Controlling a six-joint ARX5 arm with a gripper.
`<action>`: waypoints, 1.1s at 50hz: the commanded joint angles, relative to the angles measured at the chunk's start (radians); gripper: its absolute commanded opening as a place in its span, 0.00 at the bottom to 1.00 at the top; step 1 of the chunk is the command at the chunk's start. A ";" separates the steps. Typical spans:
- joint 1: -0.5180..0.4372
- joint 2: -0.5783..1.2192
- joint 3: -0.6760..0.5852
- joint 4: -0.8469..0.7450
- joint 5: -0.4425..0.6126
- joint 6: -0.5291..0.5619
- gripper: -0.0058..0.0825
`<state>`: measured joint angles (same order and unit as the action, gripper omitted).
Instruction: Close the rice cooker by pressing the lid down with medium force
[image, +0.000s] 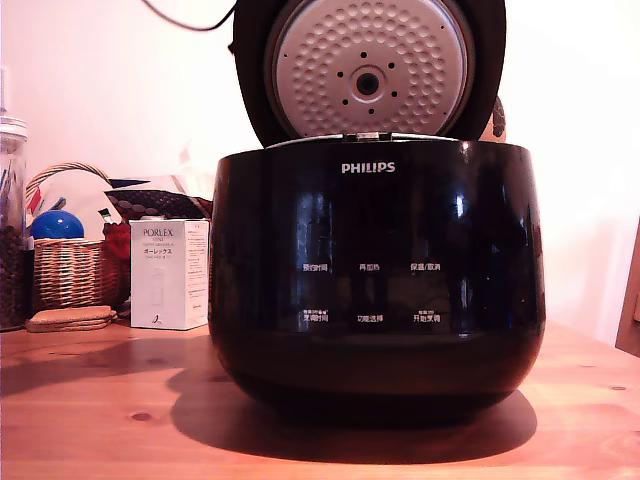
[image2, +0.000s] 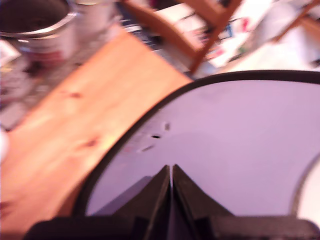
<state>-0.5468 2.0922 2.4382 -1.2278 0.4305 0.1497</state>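
The rice cooker (image: 375, 280) is a large glossy black pot that fills the middle of the exterior view, with a white PHILIPS logo and white button labels on its front. The lid (image: 368, 68) stands raised behind it, its dimpled silver underside and centre knob facing the camera. The gripper does not show in the exterior view. The blurred wrist view shows the gripper (image2: 171, 169) shut, its two dark fingers meeting at the tips with nothing between them. It is close over a smooth pale surface with a black rim, which looks like the lid (image2: 235, 140). I cannot tell whether it touches.
The cooker stands on a wooden table (image: 100, 400). At the exterior view's left are a white box (image: 168, 274), a wicker basket (image: 68, 265) holding a blue ball (image: 56, 225), and a jar (image: 12, 230). The wrist view shows a metal pot (image2: 40, 25) and chair legs (image2: 200, 30) beyond the table.
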 joint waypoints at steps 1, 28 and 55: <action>-0.007 -0.034 0.005 0.021 -0.029 0.005 0.04; -0.030 -0.101 -0.010 0.004 -0.039 0.008 0.04; -0.030 -0.331 -0.461 0.293 -0.040 -0.012 0.04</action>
<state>-0.5697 1.7775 2.0327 -0.9543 0.3904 0.1486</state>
